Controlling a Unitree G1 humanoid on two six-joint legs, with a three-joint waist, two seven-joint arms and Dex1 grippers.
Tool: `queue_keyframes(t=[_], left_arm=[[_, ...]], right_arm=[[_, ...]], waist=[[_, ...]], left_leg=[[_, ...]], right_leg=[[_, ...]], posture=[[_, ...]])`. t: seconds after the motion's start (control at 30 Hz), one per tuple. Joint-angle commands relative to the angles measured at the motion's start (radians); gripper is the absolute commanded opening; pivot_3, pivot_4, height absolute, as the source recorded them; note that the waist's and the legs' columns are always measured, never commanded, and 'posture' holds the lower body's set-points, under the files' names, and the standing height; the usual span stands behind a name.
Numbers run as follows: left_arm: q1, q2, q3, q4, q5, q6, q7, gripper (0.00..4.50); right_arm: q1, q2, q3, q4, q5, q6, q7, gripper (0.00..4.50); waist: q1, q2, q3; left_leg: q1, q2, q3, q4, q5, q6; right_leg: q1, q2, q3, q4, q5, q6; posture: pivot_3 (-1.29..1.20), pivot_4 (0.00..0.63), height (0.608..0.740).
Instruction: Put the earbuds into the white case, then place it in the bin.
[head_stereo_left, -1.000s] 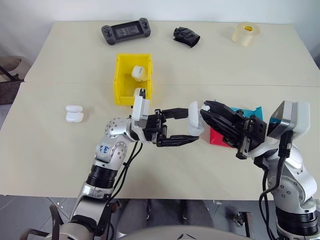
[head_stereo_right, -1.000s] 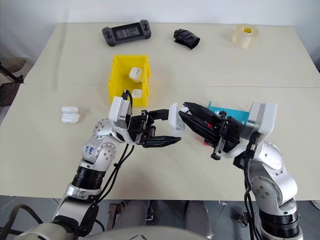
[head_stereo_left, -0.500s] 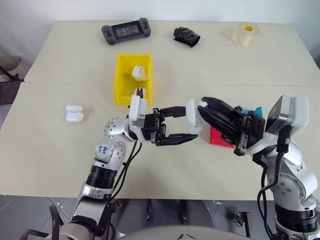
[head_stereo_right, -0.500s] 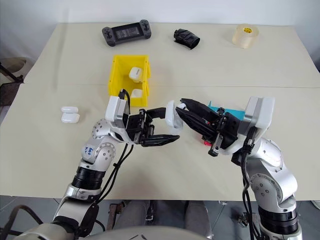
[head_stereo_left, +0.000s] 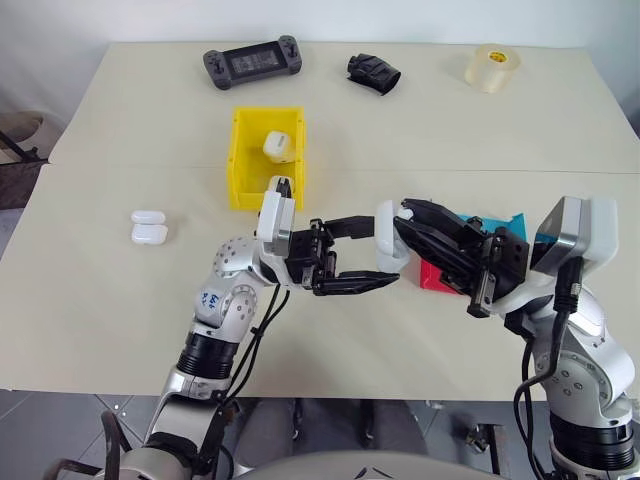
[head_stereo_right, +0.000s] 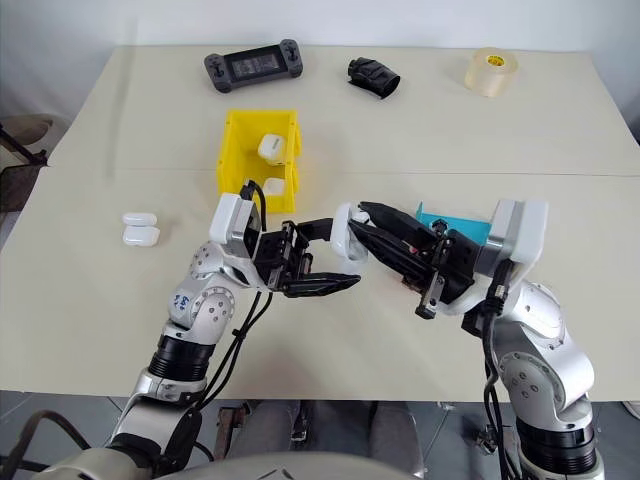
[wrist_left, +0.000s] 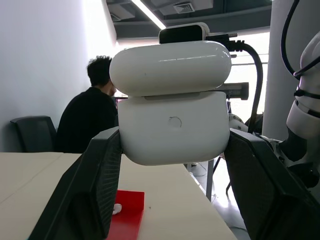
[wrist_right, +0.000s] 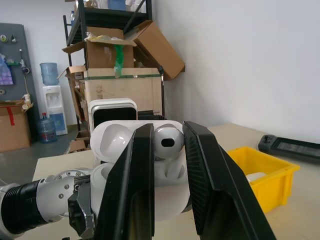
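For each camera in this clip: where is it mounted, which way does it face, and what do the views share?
Head eyes: look forward and down at both arms, the left gripper holding the white case above the table.
Left wrist: looks along its fingers at the case's closed side, a seated person behind.
Right wrist: looks along its fingers pinching an earbud at the open case.
All share the case.

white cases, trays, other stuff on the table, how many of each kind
white cases: 5 (held by left gripper, two in the yellow bin, two on the table)
yellow bin: 1
trays: 2 (red, teal)
game controller: 1
black object: 1
tape roll: 1
total: 11
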Motion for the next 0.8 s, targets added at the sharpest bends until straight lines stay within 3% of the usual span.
queue_keyframes(t=[0.03,0.1,0.43,0.53,0.7,0.8], left_arm=[[-0.013,-0.012,0.047,-0.035,-0.032,-0.038,0.018,2.75],[-0.012,-0.012,0.047,-0.035,-0.031,-0.040,0.017,2.75],[0.002,-0.002,0.046,-0.029,-0.014,-0.057,-0.009,2.75],[0.021,0.027,0.053,-0.029,-0.011,-0.062,-0.030,2.75],[0.051,0.058,0.047,-0.029,-0.014,-0.076,-0.073,2.75],[0.062,0.067,0.039,-0.023,-0.007,-0.093,-0.102,2.75]], right_arm=[[0.032,-0.038,-0.045,-0.006,0.044,0.046,-0.004,0.49],[0.029,-0.055,-0.052,-0.007,0.082,0.072,-0.004,0.49],[0.006,-0.083,-0.108,0.003,0.030,0.040,0.008,3.84],[0.102,-0.167,-0.258,0.066,0.019,0.034,0.085,3.84],[0.282,-0.274,-0.403,0.168,-0.019,0.045,0.245,3.84],[0.345,-0.294,-0.462,0.259,-0.096,-0.027,0.309,4.46]], waist=[[0.000,0.000,0.000],[0.000,0.000,0.000],[0.003,0.000,0.000],[0.008,0.000,0.000],[0.005,0.000,0.000],[0.003,0.000,0.000]], left_leg=[[0.000,0.000,0.000,0.000,0.000,0.000],[0.000,0.000,0.000,0.000,0.000,0.000],[0.000,0.000,0.000,0.000,0.000,0.000],[-0.001,-0.001,-0.001,0.000,0.000,0.000],[-0.001,-0.001,0.000,-0.001,-0.001,0.002],[-0.001,-0.001,0.000,-0.001,-0.001,0.002]], right_leg=[[0.000,0.000,0.000,0.000,0.000,0.000],[0.000,0.000,0.000,0.000,0.000,0.000],[0.000,0.000,0.000,-0.001,0.000,0.000],[0.001,0.000,0.000,-0.002,0.000,0.000],[0.002,-0.001,-0.001,-0.005,0.000,0.000],[0.003,0.000,-0.001,-0.005,0.000,0.000]], posture=[[0.00,0.150,0.740],[0.00,0.150,0.740],[0.00,0.150,0.740],[0.00,0.150,0.740],[0.00,0.150,0.740],[0.00,0.150,0.740]])
